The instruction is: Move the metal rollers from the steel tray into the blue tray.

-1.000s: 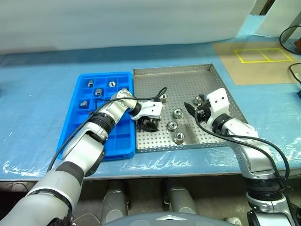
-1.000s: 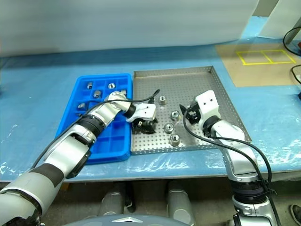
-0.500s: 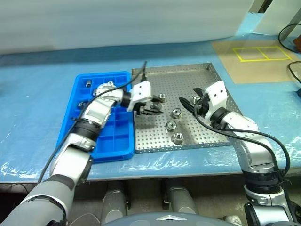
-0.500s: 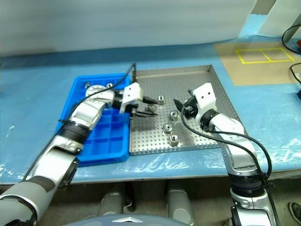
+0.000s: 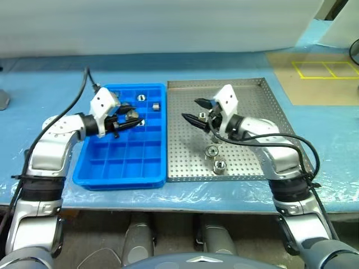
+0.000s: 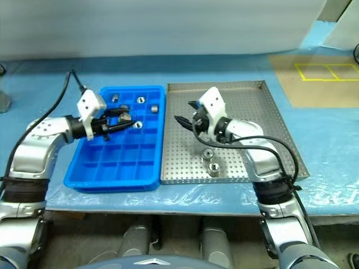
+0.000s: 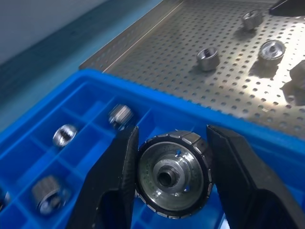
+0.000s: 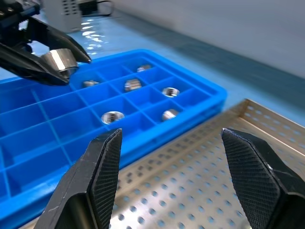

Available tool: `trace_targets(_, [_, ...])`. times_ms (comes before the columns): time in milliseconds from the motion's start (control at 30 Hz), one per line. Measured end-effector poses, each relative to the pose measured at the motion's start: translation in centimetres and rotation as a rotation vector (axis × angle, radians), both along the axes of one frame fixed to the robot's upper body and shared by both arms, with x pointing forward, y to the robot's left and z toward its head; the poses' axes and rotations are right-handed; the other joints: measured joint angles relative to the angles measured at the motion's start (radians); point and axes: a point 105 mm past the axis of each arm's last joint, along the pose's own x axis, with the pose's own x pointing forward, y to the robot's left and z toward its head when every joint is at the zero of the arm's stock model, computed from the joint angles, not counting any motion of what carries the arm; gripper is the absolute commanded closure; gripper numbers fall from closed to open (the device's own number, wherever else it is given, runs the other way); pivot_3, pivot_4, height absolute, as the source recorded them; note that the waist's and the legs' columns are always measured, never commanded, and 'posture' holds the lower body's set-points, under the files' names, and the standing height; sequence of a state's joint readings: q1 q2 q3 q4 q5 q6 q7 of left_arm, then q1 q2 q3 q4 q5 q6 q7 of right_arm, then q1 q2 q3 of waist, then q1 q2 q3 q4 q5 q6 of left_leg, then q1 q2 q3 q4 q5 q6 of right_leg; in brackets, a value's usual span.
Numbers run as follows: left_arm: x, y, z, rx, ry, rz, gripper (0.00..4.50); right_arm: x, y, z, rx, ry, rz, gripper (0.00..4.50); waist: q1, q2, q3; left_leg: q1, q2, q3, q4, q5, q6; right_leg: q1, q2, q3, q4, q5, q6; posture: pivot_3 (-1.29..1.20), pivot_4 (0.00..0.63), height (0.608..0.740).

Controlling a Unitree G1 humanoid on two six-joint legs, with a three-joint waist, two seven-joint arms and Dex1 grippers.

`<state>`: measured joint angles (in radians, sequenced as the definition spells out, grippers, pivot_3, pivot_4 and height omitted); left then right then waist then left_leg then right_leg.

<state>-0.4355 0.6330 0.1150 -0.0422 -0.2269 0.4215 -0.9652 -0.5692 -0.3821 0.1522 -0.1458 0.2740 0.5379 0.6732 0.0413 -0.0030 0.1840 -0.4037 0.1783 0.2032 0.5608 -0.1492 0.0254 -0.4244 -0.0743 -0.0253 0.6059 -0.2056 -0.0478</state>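
My left gripper (image 5: 130, 119) hangs over the back half of the blue tray (image 5: 129, 163), shut on a metal roller (image 7: 171, 172) that sits between its two fingers. Several more rollers lie in the blue tray's far compartments (image 8: 133, 85). The steel tray (image 5: 249, 95) lies right beside the blue tray's right edge. Two rollers (image 5: 211, 151) (image 5: 219, 165) rest near its front edge. My right gripper (image 5: 192, 109) hovers open over the steel tray's left part, pointing toward the blue tray, with nothing between its fingers.
Both trays rest on a table under a blue plastic cover. A brown board with yellow taped squares (image 5: 325, 70) lies at the far right. A grey object (image 5: 3, 101) sits at the left edge. A pale sheet backs the table.
My left gripper has carried a roller from the steel tray leftward and up over the blue tray. My right gripper has swung left across the steel tray. The camera view has also shifted.
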Motion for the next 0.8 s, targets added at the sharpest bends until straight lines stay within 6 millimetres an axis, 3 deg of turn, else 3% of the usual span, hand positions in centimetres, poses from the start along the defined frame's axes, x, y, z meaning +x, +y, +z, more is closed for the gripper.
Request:
trace_targets(133, [-0.8, 1.9, -1.9, -0.035, 0.05, 0.104, 2.59, 0.2, 1.4, -0.1, 0.007, 0.015, 0.067, 1.13, 0.03, 0.0, 0.0, -0.001, 0.0, 0.0, 0.0, 0.0, 0.0, -0.001, 0.0, 0.0, 0.0, 0.0, 0.0, 0.14, 0.15, 0.74])
trace_targets(367, [-1.4, 5.0, -3.4, -0.076, 0.079, 0.263, 2.59, -0.7, 4.1, 0.1, 0.011, 0.022, 0.215, 1.13, 0.061, -0.001, 0.0, 0.0, 0.0, -0.001, 0.0, 0.0, -0.001, 0.0, 0.0, 0.0, 0.001, 0.0, 0.0, 0.18, 0.15, 0.74])
trace_targets(533, [-2.0, 5.4, -4.7, -0.085, 0.115, 0.291, 2.59, -0.5, 4.2, -0.5, 0.0, 0.048, 0.238, 1.13, 0.068, -0.001, 0.0, 0.0, 0.0, -0.001, 0.0, 0.0, -0.001, 0.0, -0.001, 0.0, 0.001, 0.0, 0.0, 0.19, 0.15, 0.74])
trace_targets(800, [-2.2, 5.6, -5.1, -0.086, 0.122, 0.313, 2.59, -1.8, 4.0, -2.0, -0.005, 0.201, 0.341, 1.13, 0.067, -0.001, 0.0, 0.0, 0.0, -0.001, -0.001, 0.001, -0.001, 0.0, 0.0, 0.0, 0.001, 0.0, 0.0, 0.18, 0.15, 0.74])
